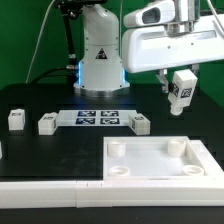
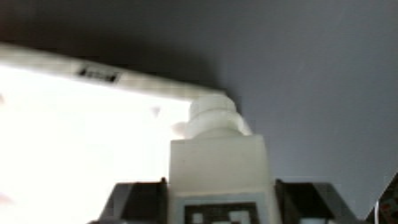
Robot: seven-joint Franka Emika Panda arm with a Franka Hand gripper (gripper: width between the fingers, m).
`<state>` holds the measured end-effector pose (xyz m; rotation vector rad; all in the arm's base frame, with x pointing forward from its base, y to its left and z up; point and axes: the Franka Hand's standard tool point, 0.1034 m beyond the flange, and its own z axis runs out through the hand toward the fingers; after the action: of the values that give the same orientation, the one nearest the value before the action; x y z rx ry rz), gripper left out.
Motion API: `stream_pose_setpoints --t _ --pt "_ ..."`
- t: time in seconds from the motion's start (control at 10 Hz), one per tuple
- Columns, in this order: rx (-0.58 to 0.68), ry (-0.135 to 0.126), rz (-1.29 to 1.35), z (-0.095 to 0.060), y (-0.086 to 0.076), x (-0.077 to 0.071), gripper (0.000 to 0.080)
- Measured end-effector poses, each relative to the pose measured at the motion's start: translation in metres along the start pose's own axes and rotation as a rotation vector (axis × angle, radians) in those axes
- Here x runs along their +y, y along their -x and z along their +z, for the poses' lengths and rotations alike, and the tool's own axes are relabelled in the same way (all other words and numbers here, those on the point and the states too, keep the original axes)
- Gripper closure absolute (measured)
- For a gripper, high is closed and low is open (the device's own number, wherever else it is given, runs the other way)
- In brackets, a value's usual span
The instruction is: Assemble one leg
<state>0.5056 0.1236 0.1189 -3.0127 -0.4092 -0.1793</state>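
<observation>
My gripper (image 1: 181,92) is shut on a leg (image 1: 182,90), a small white block with a black-and-white tag, and holds it in the air above the far right corner of the large white panel (image 1: 160,172). In the wrist view the held leg (image 2: 221,165) fills the lower middle, its peg end pointing at the panel's bright corner (image 2: 107,120); the dark fingers (image 2: 139,203) press on both sides. Three more legs lie on the table: one (image 1: 15,120) at the exterior view's left, one (image 1: 46,123) beside it, one (image 1: 140,124) right of the marker board.
The marker board (image 1: 98,119) lies flat at the middle back of the black table. The arm's white base (image 1: 98,50) stands behind it. A white rim (image 1: 50,190) runs along the table's front edge. The panel has round corner sockets (image 1: 121,151).
</observation>
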Motion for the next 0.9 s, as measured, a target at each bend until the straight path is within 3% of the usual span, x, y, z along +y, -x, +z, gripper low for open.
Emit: stream_pose_setpoints --t 0.1,0.7,0.9 --pt "0.011 0.0 0.005 -0.001 -0.009 0.003 0.0511" --pt "0.012 -0.001 0.089 -0.002 -0.008 -0.001 0.0511" --pt "0.047 -0.002 0.111 -0.002 -0.031 0.008 0.0511"
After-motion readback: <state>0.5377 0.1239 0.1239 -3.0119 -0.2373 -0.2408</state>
